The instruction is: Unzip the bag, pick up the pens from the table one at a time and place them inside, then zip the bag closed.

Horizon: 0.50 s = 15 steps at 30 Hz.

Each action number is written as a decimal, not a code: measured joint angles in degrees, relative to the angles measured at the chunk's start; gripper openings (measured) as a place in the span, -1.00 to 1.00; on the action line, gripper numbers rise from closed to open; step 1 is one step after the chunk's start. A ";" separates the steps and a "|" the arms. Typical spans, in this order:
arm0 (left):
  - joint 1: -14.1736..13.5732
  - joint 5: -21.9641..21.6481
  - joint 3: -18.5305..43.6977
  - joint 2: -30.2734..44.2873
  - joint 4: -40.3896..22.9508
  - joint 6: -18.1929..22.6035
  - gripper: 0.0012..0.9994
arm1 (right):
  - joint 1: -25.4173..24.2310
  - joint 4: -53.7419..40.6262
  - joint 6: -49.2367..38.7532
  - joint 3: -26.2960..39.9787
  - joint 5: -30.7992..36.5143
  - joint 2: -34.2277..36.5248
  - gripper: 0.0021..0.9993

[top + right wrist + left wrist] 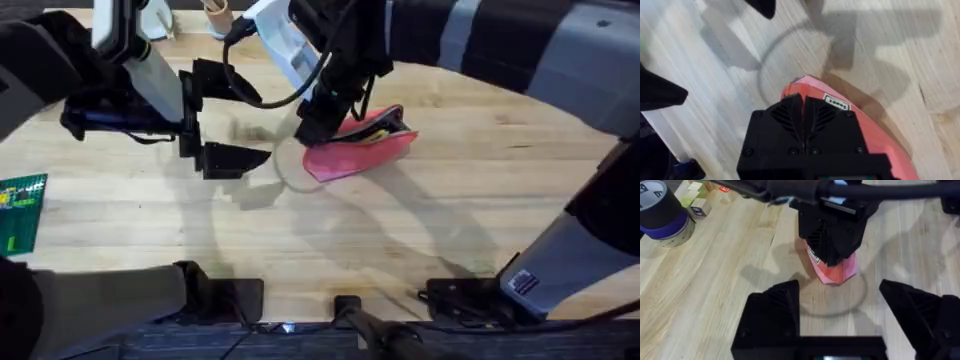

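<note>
The pink bag (368,148) lies right of the table's (300,240) middle, its mouth gaping dark along the top edge. A thin yellow streak, seemingly one of the pens (384,131), shows inside that mouth. My right gripper (318,122) reaches across from the upper right and is shut on the bag's left end. In the right wrist view its fingers (790,117) are pressed together over the pink fabric (875,135). My left gripper (215,120) hovers open a hand's width left of the bag. In its wrist view it faces the right gripper (832,242) and the bag (840,272).
A green card (20,208) lies at the table's left edge. In the left wrist view a blue tape roll (660,212) and small wooden blocks (696,202) stand at the far side. A faint ring-shaped cable shadow is on the wood beside the bag.
</note>
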 joint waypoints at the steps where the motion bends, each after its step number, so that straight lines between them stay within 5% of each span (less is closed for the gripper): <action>1: 0.00 0.00 0.00 0.01 0.00 0.00 0.99 | 0.00 0.00 -0.01 0.00 0.00 0.00 -0.94; 15: 0.00 0.00 0.00 0.01 0.00 0.00 0.99 | -0.02 -0.20 -0.02 0.00 0.04 -6.40 -0.94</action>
